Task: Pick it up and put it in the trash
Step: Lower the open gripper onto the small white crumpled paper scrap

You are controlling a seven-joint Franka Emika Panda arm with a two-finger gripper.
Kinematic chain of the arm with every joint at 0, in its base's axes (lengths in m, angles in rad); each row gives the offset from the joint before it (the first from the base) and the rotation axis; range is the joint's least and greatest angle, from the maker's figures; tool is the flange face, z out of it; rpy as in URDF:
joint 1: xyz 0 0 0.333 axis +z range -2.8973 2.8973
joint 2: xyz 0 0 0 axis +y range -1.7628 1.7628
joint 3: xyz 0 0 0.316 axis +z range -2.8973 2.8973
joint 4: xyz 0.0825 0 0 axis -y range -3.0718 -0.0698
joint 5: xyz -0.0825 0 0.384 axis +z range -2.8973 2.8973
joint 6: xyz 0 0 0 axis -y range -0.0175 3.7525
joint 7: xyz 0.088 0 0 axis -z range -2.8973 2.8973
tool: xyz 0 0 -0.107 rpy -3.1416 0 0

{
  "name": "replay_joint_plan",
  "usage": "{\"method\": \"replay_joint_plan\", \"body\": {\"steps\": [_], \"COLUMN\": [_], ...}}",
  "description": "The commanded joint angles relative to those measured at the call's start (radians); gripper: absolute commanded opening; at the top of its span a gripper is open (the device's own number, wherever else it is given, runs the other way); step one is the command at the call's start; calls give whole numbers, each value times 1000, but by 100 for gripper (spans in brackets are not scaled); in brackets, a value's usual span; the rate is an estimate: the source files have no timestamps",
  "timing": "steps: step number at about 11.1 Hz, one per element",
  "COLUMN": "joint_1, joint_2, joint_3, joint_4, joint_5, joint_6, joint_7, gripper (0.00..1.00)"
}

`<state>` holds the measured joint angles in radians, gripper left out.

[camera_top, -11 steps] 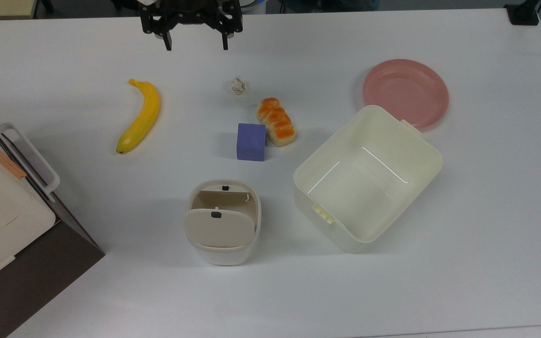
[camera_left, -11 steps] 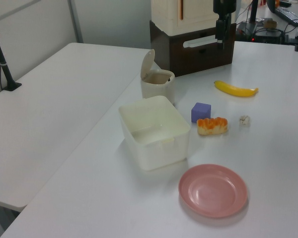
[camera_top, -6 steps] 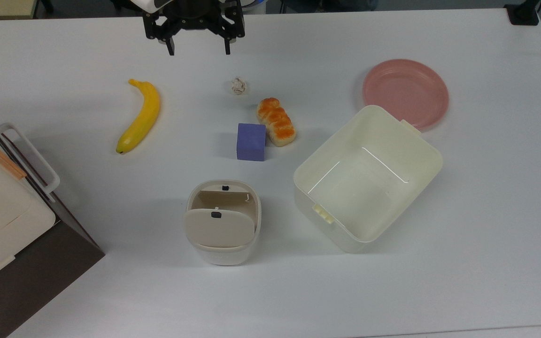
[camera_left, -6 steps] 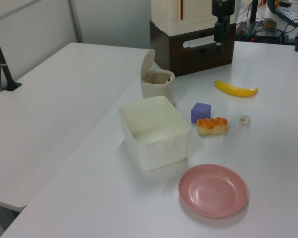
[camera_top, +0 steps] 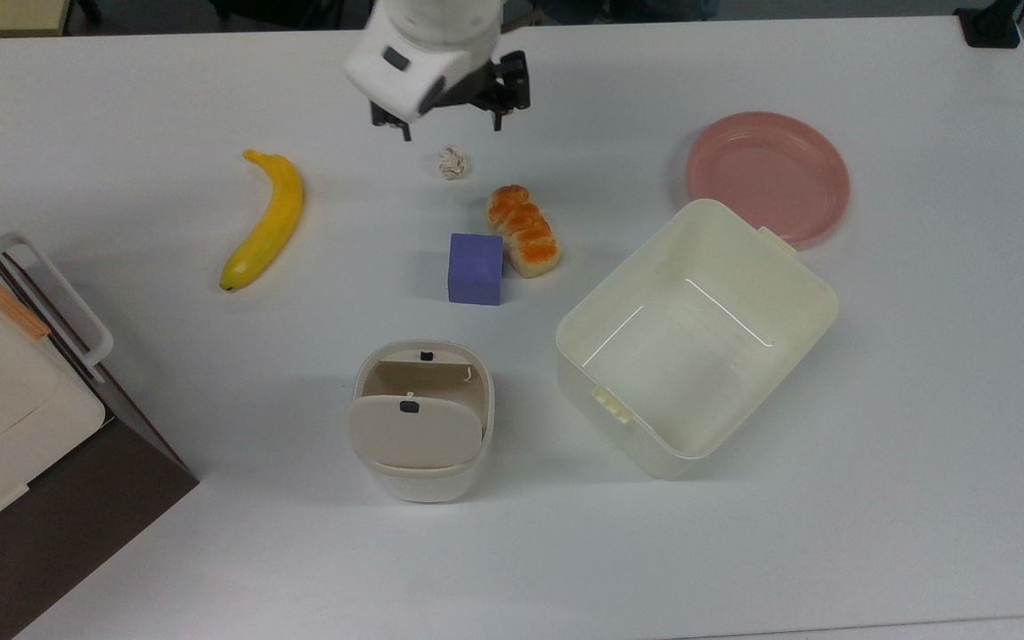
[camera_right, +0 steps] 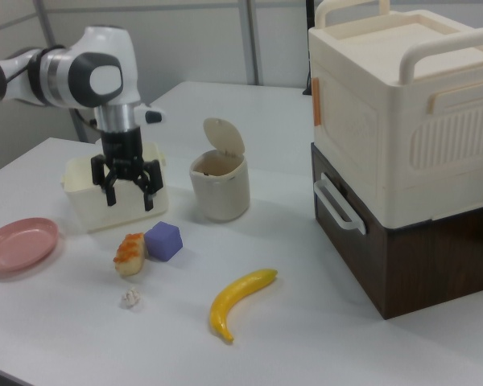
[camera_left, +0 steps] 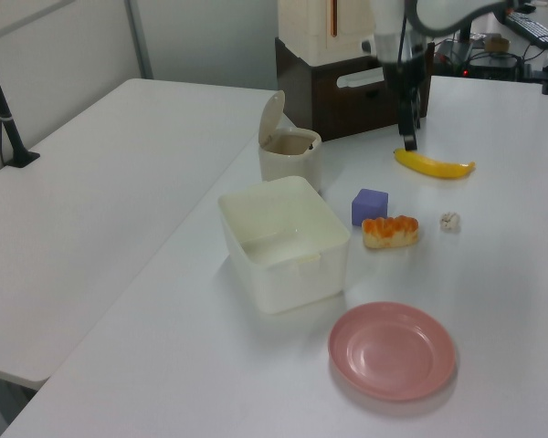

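While the arm hangs over the far side of the white tabletop [camera_top: 76,98], its gripper [camera_top: 448,132] points down with both fingers spread wide and nothing between them, poised above the table and just short of the paper wad [camera_top: 452,162]. Going across the top view from its left: a cream storage box on a dark brown base [camera_top: 5,427] sits at the tabletop's left edge, then a yellow banana [camera_top: 268,220] lies well apart from everything else. Next comes the small crumpled wad, lying free on the bare surface, nearer the far edge than the near one, with the orange-topped bread loaf [camera_top: 524,230] just beside it toward the top view's right and the purple block [camera_top: 476,268] touching or nearly touching that loaf. Nearer the front edge stands the trash bin [camera_top: 423,422], its beige flap lid tipped up so the mouth is open. Further right is the lidless cream tub [camera_top: 697,336], set askew, and the pink plate [camera_top: 768,175] sits behind it, right against the tub's far corner, toward the tabletop's far right corner.
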<state>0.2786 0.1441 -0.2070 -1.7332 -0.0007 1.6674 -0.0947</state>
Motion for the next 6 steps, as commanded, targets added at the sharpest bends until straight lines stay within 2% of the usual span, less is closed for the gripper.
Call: {"method": "replay_joint_plan", "body": {"steps": [1,3,6], "joint_1": [19,28,27], "joint_2": [-32,-40,-35], "joint_3": [-15,-3,14], "joint_4": [-125,-276,-365], "joint_5": [-10,-63,-100], "joint_6": [64,214,299], "joint_7": [-19,-19,-22], "gripper": [96,95,89]}}
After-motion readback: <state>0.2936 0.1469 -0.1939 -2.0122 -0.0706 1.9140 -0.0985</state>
